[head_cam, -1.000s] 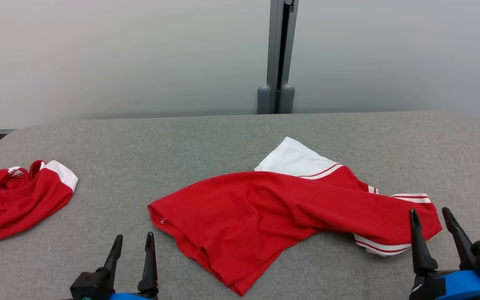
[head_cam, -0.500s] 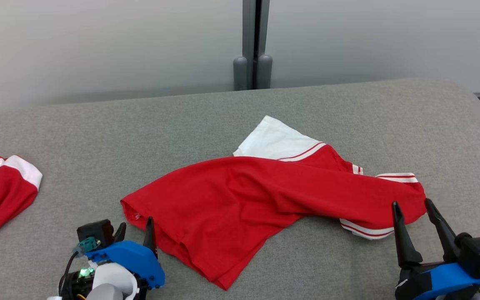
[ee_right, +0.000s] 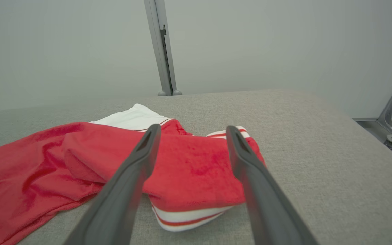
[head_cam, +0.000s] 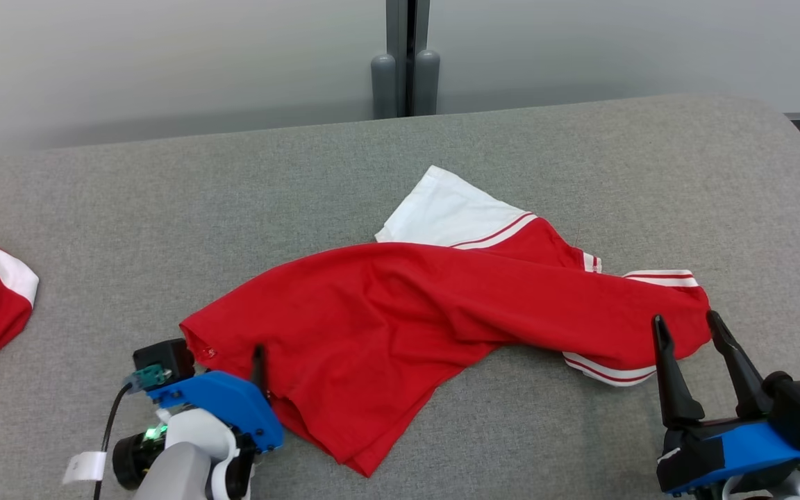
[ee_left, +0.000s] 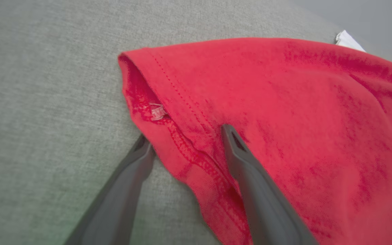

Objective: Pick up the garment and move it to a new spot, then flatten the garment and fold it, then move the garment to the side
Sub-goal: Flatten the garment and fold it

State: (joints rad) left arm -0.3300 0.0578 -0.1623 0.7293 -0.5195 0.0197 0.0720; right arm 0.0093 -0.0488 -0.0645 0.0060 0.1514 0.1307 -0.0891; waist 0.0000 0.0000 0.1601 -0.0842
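Garment is laid mid-frame on the surface, long axis left to right; lower-left hem is straddled by the spread left claw; right claw, also spread, is poised at the right end.

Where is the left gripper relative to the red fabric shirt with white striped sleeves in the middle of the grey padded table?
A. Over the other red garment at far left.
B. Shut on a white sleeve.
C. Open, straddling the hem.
C: the left wrist view shows the left gripper open, one finger over the red fabric shirt, the other beside its hem on the grey padded table.
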